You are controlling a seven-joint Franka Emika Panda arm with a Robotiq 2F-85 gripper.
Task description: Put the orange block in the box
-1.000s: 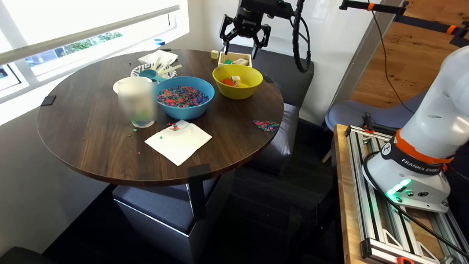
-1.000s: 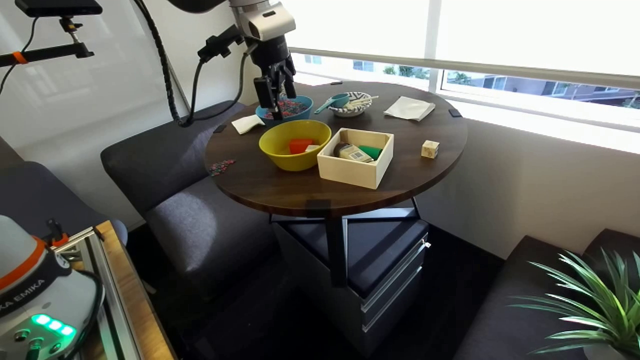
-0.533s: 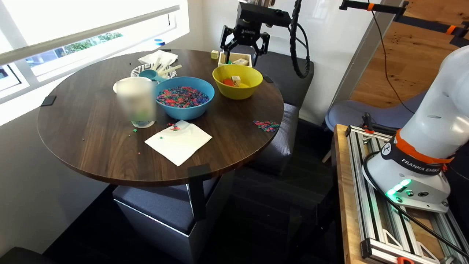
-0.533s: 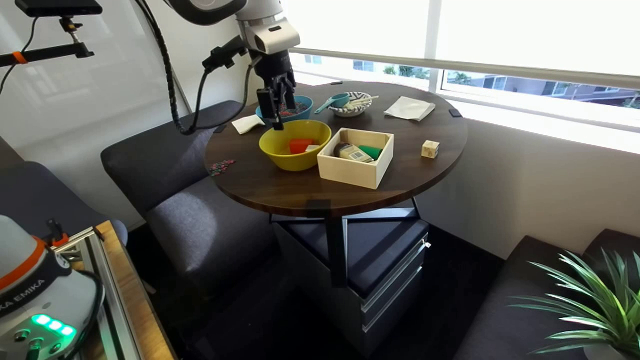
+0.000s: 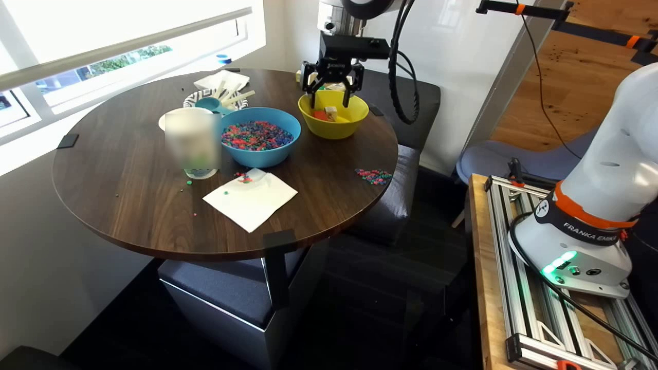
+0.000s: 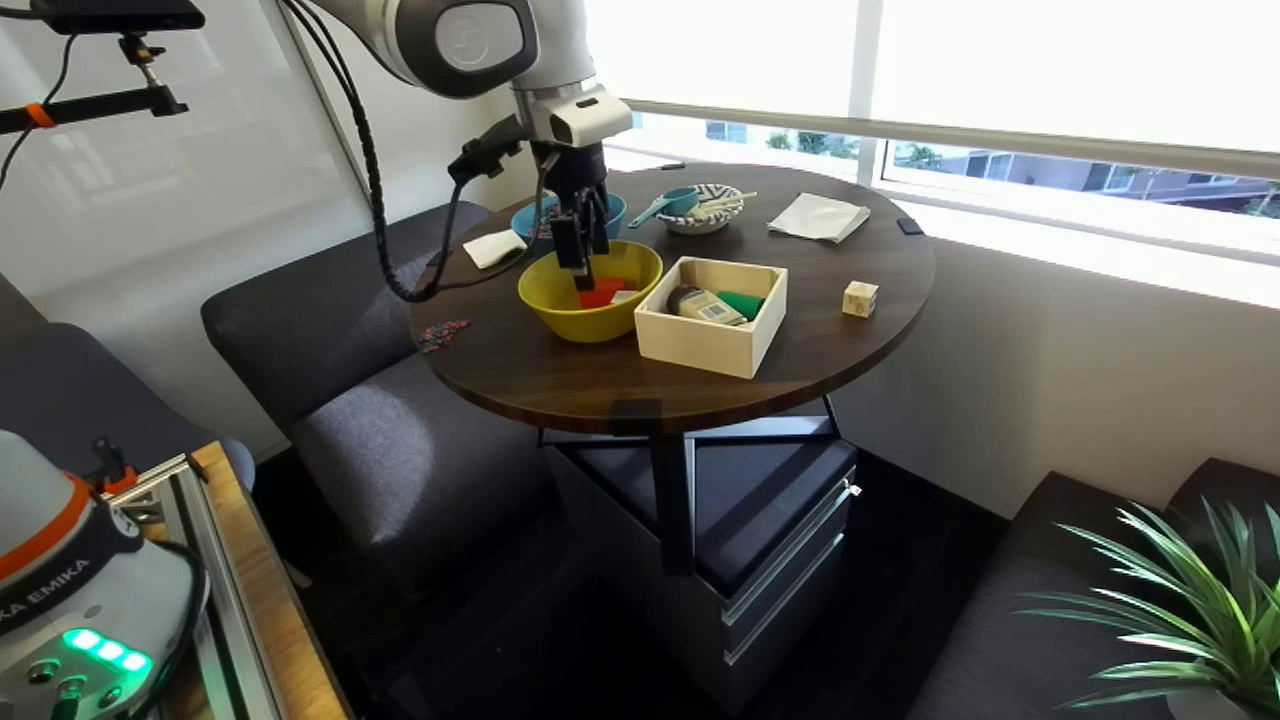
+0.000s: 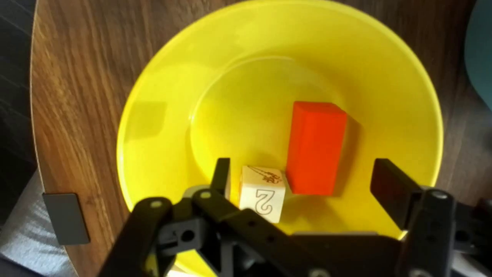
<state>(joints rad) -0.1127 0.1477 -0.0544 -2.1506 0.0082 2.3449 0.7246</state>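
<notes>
Claw spread wide, nothing held. It points straight down under the arm, fingertips appearing inside the rim of the yellow bowl in both exterior views.

Orange block (strong red-orange) lies on the floor of that bowl. Wrist view: it sits between the two fingers, visible space either side. Wooden cube marked "2" is just beside the block's near-left corner, also between the fingers, close to the left one. Can't tell if cube and block touch. In an exterior view a finger partly covers the block; contact can't be judged from there.

Box: pale wood, on the bench, just right of the yellow bowl in an exterior view. Inside it: a green piece, plus a cream piece with markings and something dark beside it. Loose cube right of the box, apart from it.

In an exterior view, blue bowl of small coloured bits is left of the yellow one, blurred cup-like shape farther left. Near napkin has a few bits on it. Patch of bits near the bench's right edge. Robot base farther right, apart from the bench, green lights lit.

Far side of the bench in an exterior view: patterned bowl with a teal scoop and pale sticks, far napkin to its right.
</notes>
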